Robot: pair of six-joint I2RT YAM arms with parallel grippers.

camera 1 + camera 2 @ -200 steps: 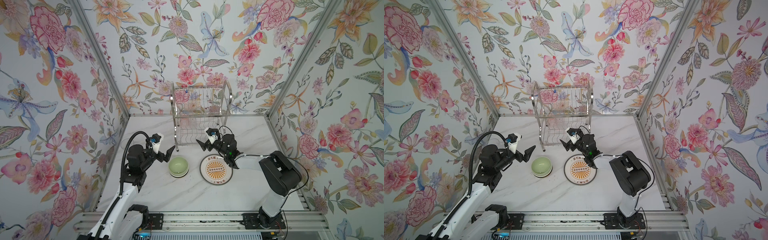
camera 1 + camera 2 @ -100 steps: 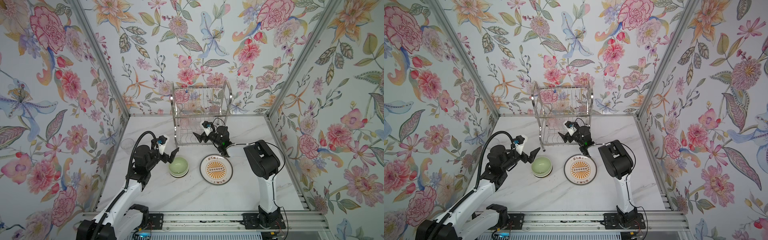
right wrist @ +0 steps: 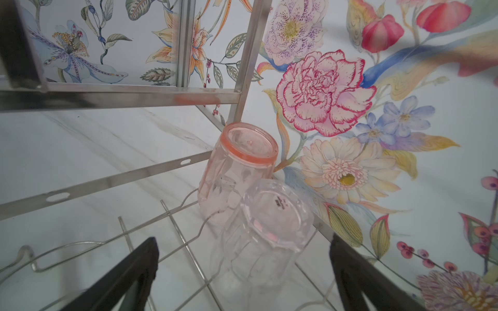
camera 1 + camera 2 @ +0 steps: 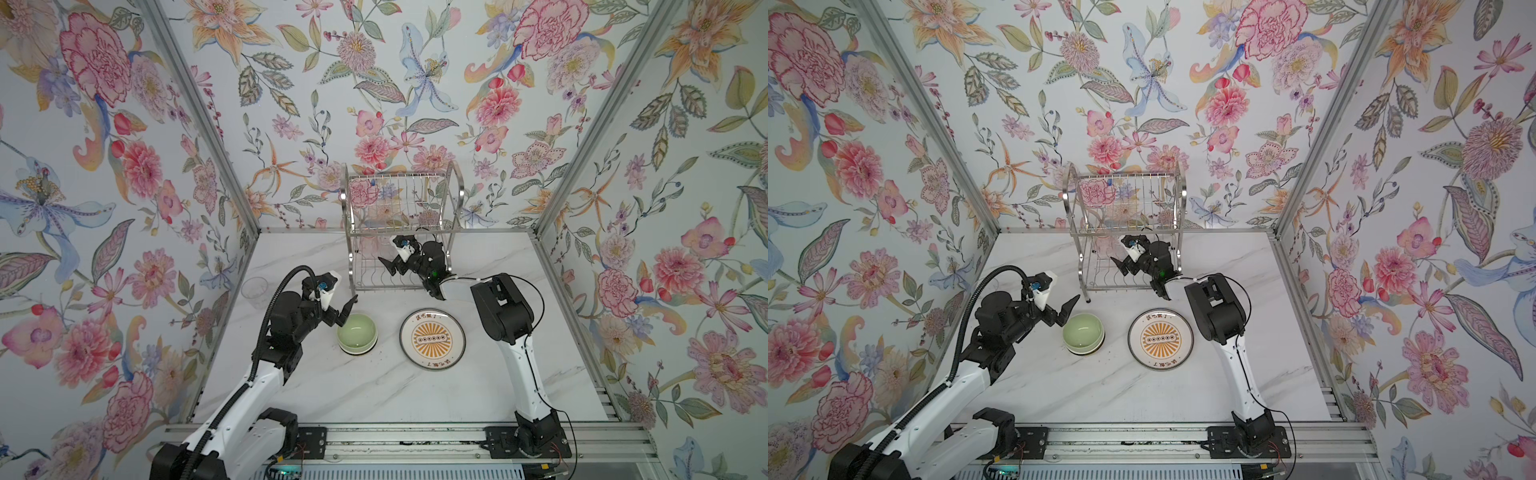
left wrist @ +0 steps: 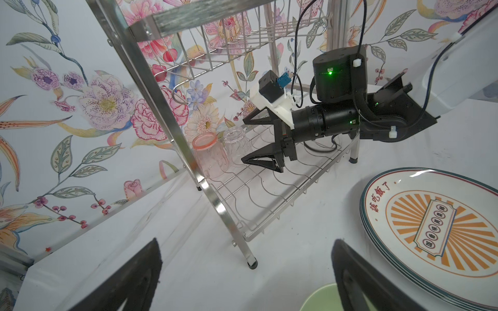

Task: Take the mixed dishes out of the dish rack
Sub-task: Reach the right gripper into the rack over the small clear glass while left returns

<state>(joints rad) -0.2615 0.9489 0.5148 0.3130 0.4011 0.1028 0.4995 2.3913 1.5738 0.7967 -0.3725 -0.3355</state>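
In wire rack (image 3: 134, 97) | right claw (image 5: 243, 141) apart, facing 2 faceted cups (image 3: 234, 175) | left claw (image 4: 345, 311) apart

Cups (image 3: 237, 172) in rack (image 3: 134, 94); seemingly touching

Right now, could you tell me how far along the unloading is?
Done: green bowl, plate and one clear cup sit on the table. In hand: nothing; the open right gripper reaches into the rack. Remaining: a pink cup and a second clear cup inside.

White arm links (image 4: 524, 374), black joints (image 4: 503, 307), black triangular fingers (image 5: 279, 161), looped black cables (image 4: 289, 275)
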